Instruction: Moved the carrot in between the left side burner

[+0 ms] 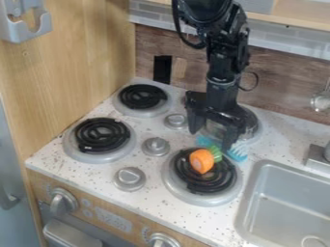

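Observation:
My gripper [211, 140] hangs open over the gap between the two right burners, its two fingers apart with no carrot between them. Just in front of it, the orange carrot [201, 160] with its green top lies on the back part of the front right burner [205, 185]. On the left side are the back burner [142, 96] and the front burner [102, 135], each a black coil in a silver ring. White speckled stovetop separates these two. The arm partly covers the back right burner.
A blue bristled object [238, 151] lies beside the carrot, partly behind the gripper. Silver knobs [155, 146] stand between the left and right burners. The sink [293, 202] is at the right, a wooden wall [71, 67] at the left.

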Robot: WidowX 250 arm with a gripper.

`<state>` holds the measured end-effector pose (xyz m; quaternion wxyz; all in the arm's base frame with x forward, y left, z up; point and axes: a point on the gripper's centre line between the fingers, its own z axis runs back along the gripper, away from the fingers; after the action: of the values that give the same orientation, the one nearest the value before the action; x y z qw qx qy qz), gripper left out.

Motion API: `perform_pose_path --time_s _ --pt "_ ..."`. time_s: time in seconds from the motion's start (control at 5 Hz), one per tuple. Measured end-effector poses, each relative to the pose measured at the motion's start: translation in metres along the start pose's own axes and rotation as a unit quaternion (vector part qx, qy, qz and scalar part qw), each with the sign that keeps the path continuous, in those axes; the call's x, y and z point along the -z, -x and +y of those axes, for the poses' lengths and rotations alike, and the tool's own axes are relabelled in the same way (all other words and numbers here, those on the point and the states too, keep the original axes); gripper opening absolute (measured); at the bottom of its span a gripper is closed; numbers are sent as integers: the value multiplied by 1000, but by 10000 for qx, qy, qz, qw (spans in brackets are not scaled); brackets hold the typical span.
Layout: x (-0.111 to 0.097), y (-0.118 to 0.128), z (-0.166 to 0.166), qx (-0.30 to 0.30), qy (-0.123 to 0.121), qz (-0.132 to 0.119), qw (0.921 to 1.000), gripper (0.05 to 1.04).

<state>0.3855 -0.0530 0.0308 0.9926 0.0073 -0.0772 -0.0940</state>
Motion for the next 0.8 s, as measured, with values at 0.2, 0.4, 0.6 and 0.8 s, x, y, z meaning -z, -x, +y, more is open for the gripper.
perform_pose_path --time_s 0.2,0.4,0.6,0.8 --pt "15 8 -3 13 31 229 9997 999" --pt "35 11 -5 35 117 464 9989 999" --pt "47 4 -6 56 153 561 9983 999" --pt "56 -4 -6 85 152 645 9978 999"
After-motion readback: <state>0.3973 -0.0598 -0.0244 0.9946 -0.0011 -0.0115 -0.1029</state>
